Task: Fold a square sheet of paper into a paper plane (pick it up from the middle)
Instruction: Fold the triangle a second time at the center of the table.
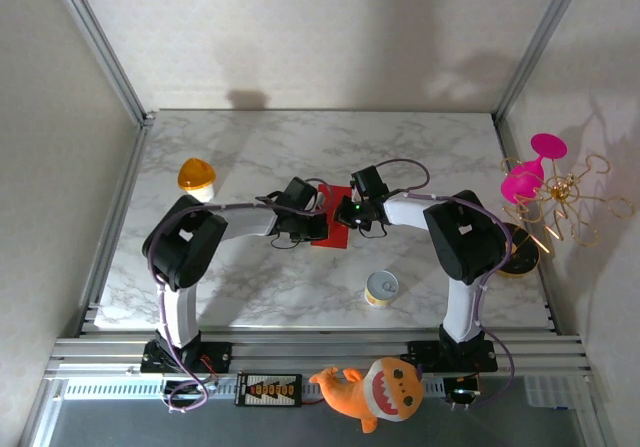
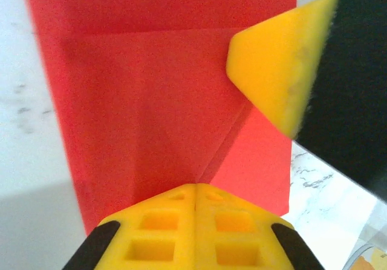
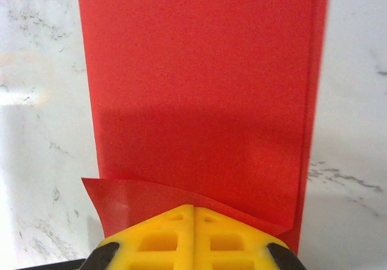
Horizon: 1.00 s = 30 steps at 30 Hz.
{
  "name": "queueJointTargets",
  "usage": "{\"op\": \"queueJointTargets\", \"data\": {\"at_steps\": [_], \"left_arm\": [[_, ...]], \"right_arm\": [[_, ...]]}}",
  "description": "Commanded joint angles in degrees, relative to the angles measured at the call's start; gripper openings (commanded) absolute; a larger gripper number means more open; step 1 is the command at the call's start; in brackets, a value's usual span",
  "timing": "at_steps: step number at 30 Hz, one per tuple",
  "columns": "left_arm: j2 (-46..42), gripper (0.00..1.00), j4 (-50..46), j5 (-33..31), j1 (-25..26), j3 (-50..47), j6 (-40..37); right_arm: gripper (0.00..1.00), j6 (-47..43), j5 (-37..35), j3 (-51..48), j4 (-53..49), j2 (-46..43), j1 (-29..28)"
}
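Top view: a thin red sheet of paper (image 1: pixel 335 235), already creased, lies mid-way across the white marble counter (image 1: pixel 250 157), with the left tool (image 1: pixel 320 219) and right tool (image 1: pixel 342 217) meeting over it. Left wrist view: the left tool (image 2: pixel 195 192) is clenched, its yellow pads together at the point where diagonal creases converge. Right wrist view: the right tool (image 3: pixel 193 212) is clenched at a lifted paper edge; whether it pinches the paper cannot be told.
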<state>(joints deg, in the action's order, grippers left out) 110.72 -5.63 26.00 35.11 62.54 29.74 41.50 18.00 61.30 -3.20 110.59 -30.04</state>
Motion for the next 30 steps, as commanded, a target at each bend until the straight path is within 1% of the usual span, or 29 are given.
{"op": "queueJointTargets", "data": {"at_steps": [1, 5, 8, 10, 13, 16, 19, 23, 27, 30], "left_arm": [[-2.0, 0.0, -5.7, -0.2, -1.9, -5.5, -1.7], [-4.5, 0.0, -9.2, 0.4, -2.1, -7.6, -4.6], [-6.1, 0.0, -12.5, -1.1, -2.2, -8.0, -6.5], [-7.2, 0.0, -13.7, -2.2, -2.6, -7.9, -6.9], [-9.2, 0.0, -13.7, -1.7, -3.3, -7.3, -6.5], [-11.4, 0.0, -11.3, -0.2, -3.4, -5.6, -4.6], [-12.3, 0.02, -5.8, 0.7, -3.3, -4.6, -0.1], [-9.3, 0.02, -0.1, 0.5, -3.2, -3.0, 5.2], [-4.8, 0.01, 1.2, -0.5, -3.0, -0.8, 8.1], [-2.6, 0.0, 2.9, 0.0, -2.9, 0.2, 9.8]], "right_arm": [[0.03, -1.0, -6.3, -2.0, -7.5, 5.0, -0.1], [0.03, -1.3, -6.5, -1.6, -7.7, 5.3, -0.1], [0.03, -1.5, -6.5, -1.4, -7.8, 5.3, 0.0], [0.03, -1.5, -6.6, -1.3, -7.8, 5.4, 0.0], [0.03, -1.8, -6.5, -1.1, -7.9, 5.3, -0.1], [0.03, -2.0, -6.4, -0.8, -7.8, 5.2, -0.1], [0.03, -2.4, -5.7, -0.7, -7.0, 4.7, 0.0], [0.05, -2.7, -4.3, 0.2, -5.8, 3.6, -0.1], [0.08, -2.7, -2.5, 1.2, -4.3, 2.6, 0.0], [0.1, -2.5, -0.2, 1.9, -2.5, 1.8, 0.1]]}}
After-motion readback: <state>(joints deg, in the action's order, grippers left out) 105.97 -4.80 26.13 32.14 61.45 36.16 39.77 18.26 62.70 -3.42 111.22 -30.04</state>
